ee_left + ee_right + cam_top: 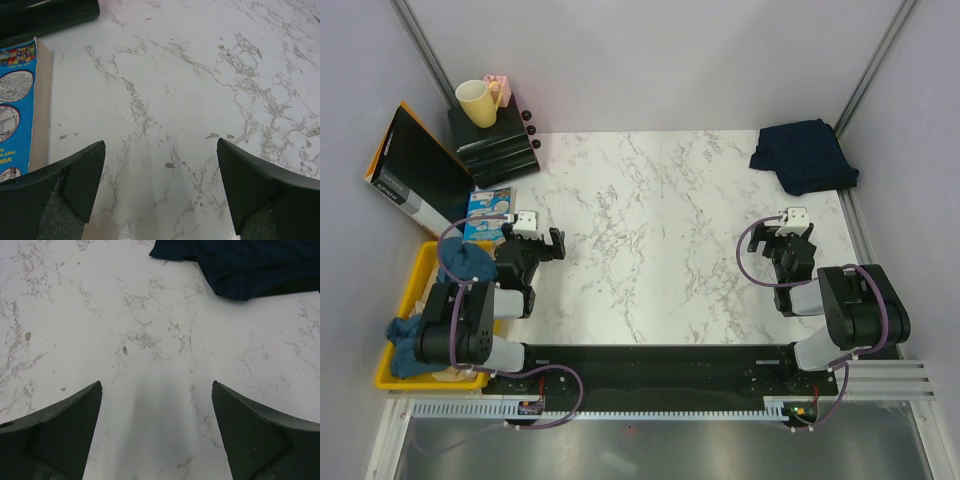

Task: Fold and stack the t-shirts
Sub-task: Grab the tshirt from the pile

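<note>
A dark navy t-shirt (803, 155) lies folded in a rough bundle at the table's far right corner; its near edge shows at the top of the right wrist view (245, 265). Steel-blue cloth (468, 262) lies bunched in the yellow bin (408, 290) at the left, with more of it at the bin's near end (408, 345). My left gripper (548, 240) is open and empty over bare marble (160, 142). My right gripper (790, 238) is open and empty over bare marble, well short of the navy shirt (157, 383).
A blue picture box (485, 212) lies just left of my left gripper (15, 100). A black tray stack (492, 145) carrying a yellow mug (477, 102) stands at the far left. A black-and-orange box (410, 170) leans beside it. Grey walls enclose the table.
</note>
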### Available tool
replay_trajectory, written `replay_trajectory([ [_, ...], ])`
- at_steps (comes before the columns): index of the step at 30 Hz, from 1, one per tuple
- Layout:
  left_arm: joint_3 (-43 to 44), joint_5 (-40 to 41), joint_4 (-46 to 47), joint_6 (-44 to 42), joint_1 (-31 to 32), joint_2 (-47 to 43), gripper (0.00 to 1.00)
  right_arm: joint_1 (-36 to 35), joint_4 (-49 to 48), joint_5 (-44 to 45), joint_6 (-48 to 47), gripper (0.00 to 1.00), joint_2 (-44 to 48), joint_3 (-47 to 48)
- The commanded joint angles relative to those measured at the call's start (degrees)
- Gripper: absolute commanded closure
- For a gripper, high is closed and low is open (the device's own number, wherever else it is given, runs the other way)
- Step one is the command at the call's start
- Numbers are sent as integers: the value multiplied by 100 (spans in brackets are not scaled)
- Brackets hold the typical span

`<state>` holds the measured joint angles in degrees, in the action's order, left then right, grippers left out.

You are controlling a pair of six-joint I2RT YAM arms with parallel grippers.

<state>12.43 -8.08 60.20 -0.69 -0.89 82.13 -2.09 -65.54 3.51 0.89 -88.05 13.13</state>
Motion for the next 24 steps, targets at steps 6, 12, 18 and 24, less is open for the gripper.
replay_trajectory([
  [6, 93, -71, 352, 25, 9, 14, 0, 15, -152, 36, 114, 2, 60, 103],
  [12, 67, -80, 387, 16, -8, -21, 0, 15, -179, 1, 105, 2, 69, 85],
  [18, 1383, -1545, -3009, -790, -8, -1443, 0, 15, 2541, -1366, -360, 2, 1086, 1313],
  [24, 3632, -2050, -7206, -2672, -8, -2035, 0, 7, 6970, -1925, -1512, 2, 801, 4291],
])
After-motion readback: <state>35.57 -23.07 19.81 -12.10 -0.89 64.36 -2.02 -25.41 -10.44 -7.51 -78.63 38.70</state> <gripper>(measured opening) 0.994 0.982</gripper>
